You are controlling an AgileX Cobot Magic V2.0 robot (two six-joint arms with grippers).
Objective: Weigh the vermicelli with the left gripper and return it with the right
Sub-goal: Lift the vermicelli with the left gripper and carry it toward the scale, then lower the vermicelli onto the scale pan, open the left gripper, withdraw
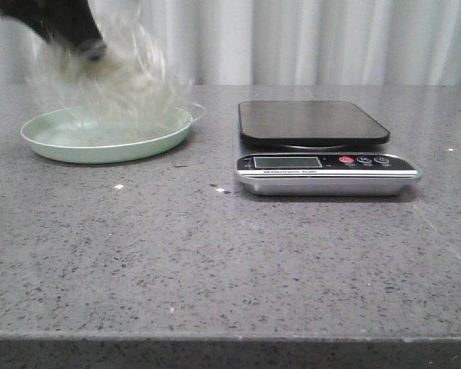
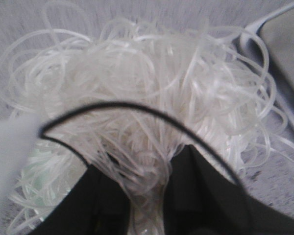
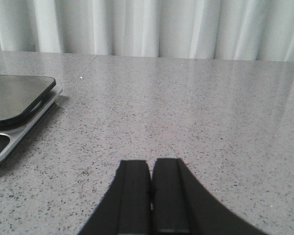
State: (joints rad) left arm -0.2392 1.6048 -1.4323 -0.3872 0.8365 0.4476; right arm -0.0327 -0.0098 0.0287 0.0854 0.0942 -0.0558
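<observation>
**Vermicelli in the left claw, above the plate**

We see a broad grey speckled stone table (image 1: 215,254) with a pleated white curtain (image 1: 330,38) hanging behind it. Taking the kitchen scale (image 1: 323,150) as our mark: it is a flat silver box with a glossy black rounded-rectangle platter, a small display and a red button on its front strip.

To the scale's left, near but apart, sits the round, shallow pale green plate (image 1: 54,142). Directly above that plate we have the vermicelli (image 1: 111,77), a fluffy, blurred nest of thin, translucent whitish loops; we cannot tell whether its underside touches the plate. The mass is roughly round, so we can name no clear long axis; in the left wrist view the vermicelli (image 2: 147,98) narrows to a pinched stem at the claw.

The matte black left gripper (image 1: 84,42) comes in from the upper left, and only its wrist view shows the grip: the blocky left gripper (image 2: 147,196) fingers squeeze that stem of strands between them.

The right gripper (image 3: 152,196) appears in its own wrist view alone, to the scale's right, fingers pressed together over bare stone.
</observation>
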